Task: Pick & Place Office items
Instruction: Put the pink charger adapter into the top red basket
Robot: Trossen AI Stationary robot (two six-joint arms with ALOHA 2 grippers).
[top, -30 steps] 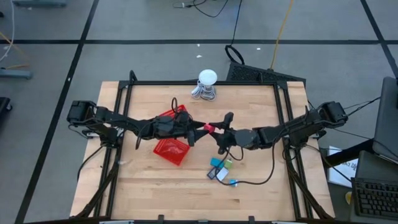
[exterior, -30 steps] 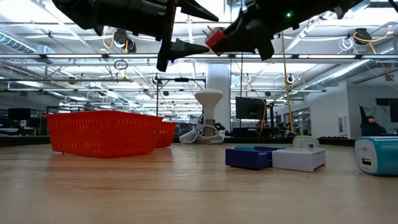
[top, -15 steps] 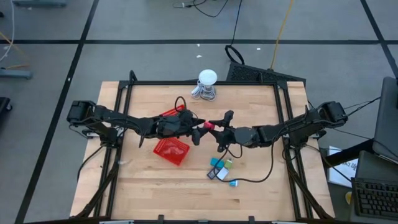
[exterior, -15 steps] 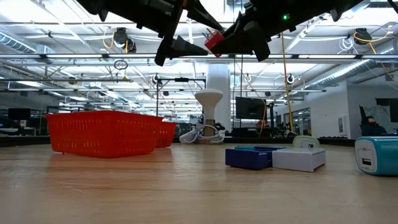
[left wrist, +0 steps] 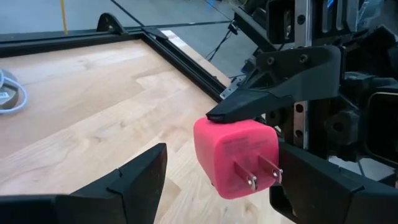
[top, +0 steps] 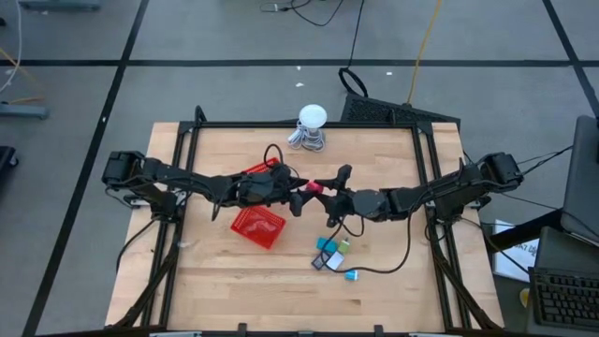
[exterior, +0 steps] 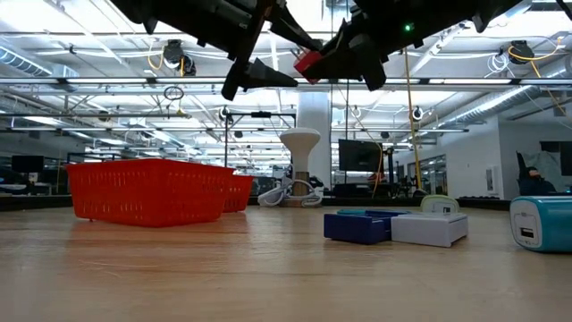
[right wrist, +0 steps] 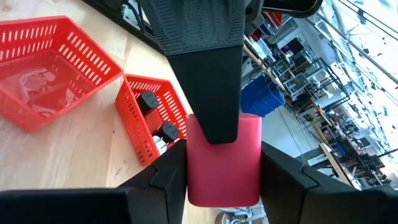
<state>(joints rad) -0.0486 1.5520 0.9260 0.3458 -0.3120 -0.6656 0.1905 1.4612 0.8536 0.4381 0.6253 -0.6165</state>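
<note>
A pink-red plug charger (left wrist: 235, 154), one of the office items, hangs high over the table's middle with my right gripper (top: 326, 195) shut on it. Its two metal prongs (left wrist: 264, 172) point at my left gripper (top: 299, 197), which is open. The left gripper's fingers (left wrist: 134, 177) stand on either side of the charger. More office items (top: 332, 255) lie on the table nearer the front: a dark blue piece (exterior: 357, 225), a white one (exterior: 430, 228) and a light blue one (exterior: 542, 224). My right gripper pinches the charger's body (right wrist: 222, 163) between its two fingers (right wrist: 169, 177), one on each of two opposite sides. The fingers come about level from the table's right. The charger is lifted clear, prongs away from the gripper. My left gripper: whether a finger touches the charger, I cannot tell.
Two red mesh baskets sit left of centre: one (top: 257, 226) just in front of the left arm, the other (top: 255, 173) partly under it, holding small dark pieces (right wrist: 160, 127). A white round-headed gadget (top: 312, 126) with a coiled cable stands at the far edge.
My left gripper has edged toward the table's right and tipped down a little, so its open fingers now stand around the charger. My right gripper has held the charger still.
</note>
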